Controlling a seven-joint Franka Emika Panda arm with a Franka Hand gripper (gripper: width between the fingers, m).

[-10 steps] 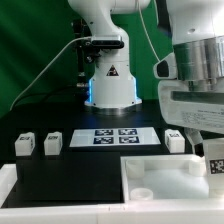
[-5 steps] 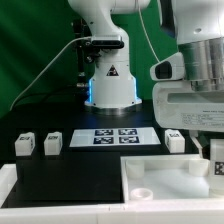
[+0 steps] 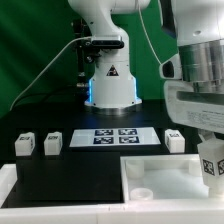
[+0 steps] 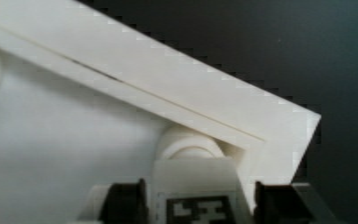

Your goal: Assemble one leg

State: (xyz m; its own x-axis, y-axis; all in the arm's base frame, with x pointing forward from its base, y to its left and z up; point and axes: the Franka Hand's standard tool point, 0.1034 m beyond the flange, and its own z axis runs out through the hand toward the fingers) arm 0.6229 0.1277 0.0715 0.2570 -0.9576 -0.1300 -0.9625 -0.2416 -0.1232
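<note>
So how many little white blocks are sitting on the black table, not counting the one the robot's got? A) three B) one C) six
A: one leg, a second leg and a third leg stand on the table; the fourth leg is up between the jaws.

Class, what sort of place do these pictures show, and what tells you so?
Probably a robotics lab bench: a robot arm on a black table, a marker board of tags, and a claw holding a tagged leg.
</note>
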